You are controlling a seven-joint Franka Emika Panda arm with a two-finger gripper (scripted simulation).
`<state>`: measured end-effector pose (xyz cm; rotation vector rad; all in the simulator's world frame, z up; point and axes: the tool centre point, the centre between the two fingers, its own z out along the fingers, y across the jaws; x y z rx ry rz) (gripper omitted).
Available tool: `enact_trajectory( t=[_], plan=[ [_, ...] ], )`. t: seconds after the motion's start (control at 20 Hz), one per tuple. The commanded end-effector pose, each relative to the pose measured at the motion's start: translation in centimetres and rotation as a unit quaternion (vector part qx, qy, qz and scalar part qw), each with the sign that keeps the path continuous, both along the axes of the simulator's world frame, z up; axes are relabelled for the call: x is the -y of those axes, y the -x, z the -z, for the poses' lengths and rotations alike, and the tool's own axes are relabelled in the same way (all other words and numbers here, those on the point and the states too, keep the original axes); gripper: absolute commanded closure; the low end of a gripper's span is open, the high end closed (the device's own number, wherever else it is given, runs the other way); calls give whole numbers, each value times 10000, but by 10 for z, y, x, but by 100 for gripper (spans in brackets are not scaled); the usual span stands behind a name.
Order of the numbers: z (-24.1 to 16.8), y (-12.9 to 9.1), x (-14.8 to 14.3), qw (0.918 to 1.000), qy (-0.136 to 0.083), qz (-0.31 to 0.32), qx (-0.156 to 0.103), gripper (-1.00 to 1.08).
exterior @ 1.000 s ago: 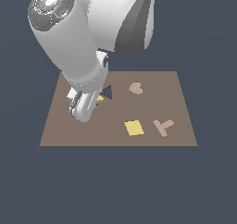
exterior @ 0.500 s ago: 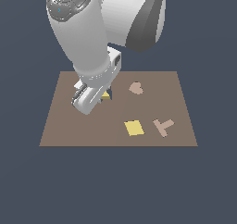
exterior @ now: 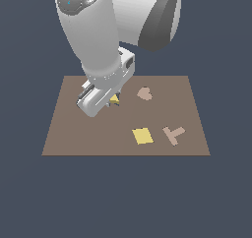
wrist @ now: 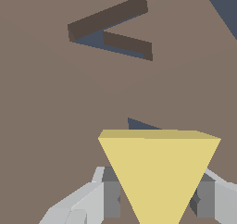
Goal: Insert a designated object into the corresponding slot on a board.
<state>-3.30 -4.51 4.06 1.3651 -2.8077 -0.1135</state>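
The small yellow triangular block [wrist: 159,172] fills the lower part of the wrist view, with my gripper [wrist: 157,197] shut on it and grey fingers [wrist: 110,193] showing on both sides. Just beyond its flat edge a sliver of the dark blue-grey triangular slot [wrist: 139,124] peeks out of the brown board [wrist: 46,102]. In the exterior view the gripper [exterior: 106,102] is low over the board [exterior: 74,133] toward its far side, and only a corner of the yellow block [exterior: 114,99] shows. The block hides most of the slot there.
A dark V-shaped cut-out [wrist: 111,33] lies farther along the board in the wrist view. On the board in the exterior view lie a yellow square block [exterior: 142,135], a tan T-shaped piece [exterior: 173,133] and a pinkish piece [exterior: 144,93].
The arm has swung toward the exterior view's right, carrying the yellow block over the spot where the dark slot showed a second ago. The other pieces have not moved.
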Motion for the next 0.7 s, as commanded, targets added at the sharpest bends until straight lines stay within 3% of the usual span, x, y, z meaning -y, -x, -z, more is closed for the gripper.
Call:
enact_trajectory(
  t=[0.0,0.3,0.65],
  plan=[
    [2,0,1,9999,59,83,6,108],
    [11,-2,9,9993,286,243,39,108],
    [10,-1,6,9976,323,613,76,108]
  ],
)
